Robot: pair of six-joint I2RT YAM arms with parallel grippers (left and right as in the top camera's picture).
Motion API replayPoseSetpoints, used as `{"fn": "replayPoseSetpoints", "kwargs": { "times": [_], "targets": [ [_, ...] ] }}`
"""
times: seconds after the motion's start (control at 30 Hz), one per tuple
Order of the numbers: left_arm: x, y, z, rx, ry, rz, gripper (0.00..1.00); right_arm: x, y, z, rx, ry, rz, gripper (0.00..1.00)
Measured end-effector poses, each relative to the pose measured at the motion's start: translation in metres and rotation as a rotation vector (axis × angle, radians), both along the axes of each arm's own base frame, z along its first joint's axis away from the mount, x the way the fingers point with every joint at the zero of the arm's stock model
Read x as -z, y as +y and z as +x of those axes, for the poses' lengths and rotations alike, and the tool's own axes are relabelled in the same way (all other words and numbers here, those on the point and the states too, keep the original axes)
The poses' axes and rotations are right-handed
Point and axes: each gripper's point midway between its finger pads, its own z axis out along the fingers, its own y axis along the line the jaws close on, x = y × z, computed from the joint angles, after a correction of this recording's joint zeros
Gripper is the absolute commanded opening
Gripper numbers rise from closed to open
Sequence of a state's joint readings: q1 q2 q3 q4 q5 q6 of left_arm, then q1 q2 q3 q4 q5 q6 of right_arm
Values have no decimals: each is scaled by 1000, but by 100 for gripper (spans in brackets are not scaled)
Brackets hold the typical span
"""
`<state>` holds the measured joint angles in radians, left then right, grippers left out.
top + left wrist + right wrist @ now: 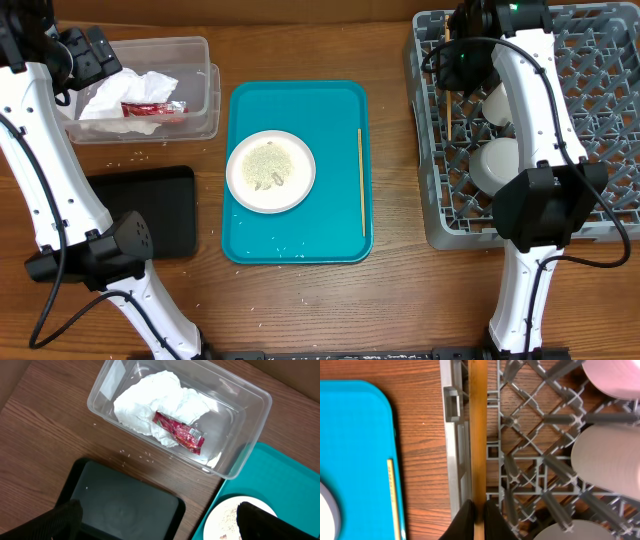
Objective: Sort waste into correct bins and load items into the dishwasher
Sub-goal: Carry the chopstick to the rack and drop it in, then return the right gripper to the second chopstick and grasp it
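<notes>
Pinching thin wooden chopstick (478, 435) in right tool (475, 510) over grey pegged plastic rack (454, 450) at worktop's right edge, with left tool (159, 510) wide above clear plastic tub (250, 425) containing crumpled white napkin (145, 405), red wrapper (177, 432). Yet to go: rice-strewn round white plate (240, 155), second chopstick (361, 180).

Bare tabletop (395, 150) lies open between the teal tray (340, 230) and the dish rack (445, 215). Inside the rack, upright pegs (552, 472) and white dishes (490, 165) crowd the middle; the right arm (530, 100) spans above them.
</notes>
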<state>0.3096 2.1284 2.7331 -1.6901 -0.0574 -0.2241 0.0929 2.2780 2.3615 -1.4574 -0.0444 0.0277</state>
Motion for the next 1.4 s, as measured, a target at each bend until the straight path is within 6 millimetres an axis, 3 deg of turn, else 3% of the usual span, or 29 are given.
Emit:
{"fn": "replayPoseSetpoints", "kwargs": {
  "times": [0.27,0.43,0.5,0.63,0.7,0.77,0.83,0.93,1.03,1.13,1.4],
  "targets": [
    [0,0,0,0,0,0,100,-1,-2,3,-24,-17,-11,36],
    [0,0,0,0,0,0,100,-1,7,0,-23,-2,46,35],
    [0,0,0,0,0,0,100,-1,14,-4,-15,20,86,26],
    [0,0,0,0,0,0,100,-1,33,-22,-8,99,189,22],
    [0,0,0,0,0,0,100,-2,43,-32,-16,137,218,30],
    [0,0,0,0,1,-1,100,-1,56,-40,-36,166,226,45],
    [0,0,0,0,0,0,100,-1,69,-47,-64,181,219,50],
    [0,0,0,0,0,0,100,0,95,-56,-107,191,189,49],
    [0,0,0,0,0,0,100,3,120,-64,-138,194,168,39],
    [0,0,0,0,0,0,100,16,147,-73,-146,205,138,39],
    [0,0,0,0,1,-1,100,67,168,-87,-94,216,-3,35]
  ]
}}
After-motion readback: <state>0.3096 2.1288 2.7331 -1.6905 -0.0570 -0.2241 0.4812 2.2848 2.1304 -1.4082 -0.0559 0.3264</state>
